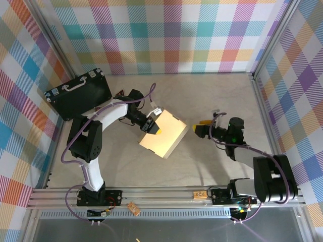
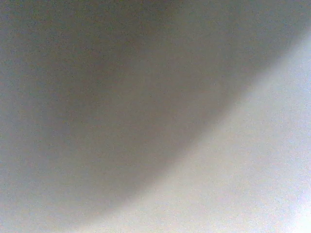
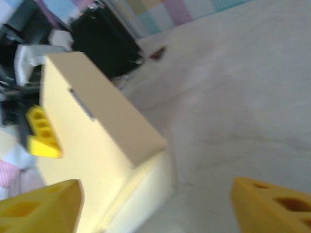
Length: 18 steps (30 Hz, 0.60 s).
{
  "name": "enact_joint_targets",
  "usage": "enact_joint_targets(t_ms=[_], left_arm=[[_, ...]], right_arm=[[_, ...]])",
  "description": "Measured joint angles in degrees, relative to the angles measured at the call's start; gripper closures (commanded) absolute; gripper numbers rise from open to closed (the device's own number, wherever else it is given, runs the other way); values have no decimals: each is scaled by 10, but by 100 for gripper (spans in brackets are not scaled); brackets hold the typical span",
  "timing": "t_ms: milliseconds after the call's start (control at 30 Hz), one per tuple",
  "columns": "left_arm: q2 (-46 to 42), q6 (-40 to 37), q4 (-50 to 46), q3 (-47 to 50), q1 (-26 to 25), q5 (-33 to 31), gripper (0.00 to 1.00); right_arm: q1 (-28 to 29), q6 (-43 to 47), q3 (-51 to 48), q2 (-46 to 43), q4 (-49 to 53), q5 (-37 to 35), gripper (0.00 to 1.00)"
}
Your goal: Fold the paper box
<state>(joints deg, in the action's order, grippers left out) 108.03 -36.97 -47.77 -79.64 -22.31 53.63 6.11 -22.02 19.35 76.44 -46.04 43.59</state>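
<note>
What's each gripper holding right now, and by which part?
The left gripper pinches the paper box by its left edge in the top view, one finger on its upper face. The right gripper is open and holds nothing.

Tan paper box (image 1: pixel 166 135), black case (image 1: pixel 81 95), yellow fingers (image 3: pixel 272 206) on right tool (image 3: pixel 155 208), plaid walls (image 1: pixel 176 35).

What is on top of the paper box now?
One yellow finger of the left gripper lies on the paper box near one edge; the rest of the top is bare. Its other finger cannot be seen, covered by the box.
</note>
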Motion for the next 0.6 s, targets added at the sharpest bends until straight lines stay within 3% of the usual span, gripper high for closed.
enact_joint_targets(t_ms=[67,267,400,600], left_arm=[[5,-11,-2,0,2,10,69],[12,-41,-13,0,7,28,68],[15,-49,-18,-3,7,29,68],[22,-49,-23,-8,8,34,68]], right_arm=[[0,-35,3,63,-75,24,43],[-18,-118,26,224,-202,46,46],[-21,-127,29,235,-238,73,47],[4,-94,72,229,-219,96,66]])
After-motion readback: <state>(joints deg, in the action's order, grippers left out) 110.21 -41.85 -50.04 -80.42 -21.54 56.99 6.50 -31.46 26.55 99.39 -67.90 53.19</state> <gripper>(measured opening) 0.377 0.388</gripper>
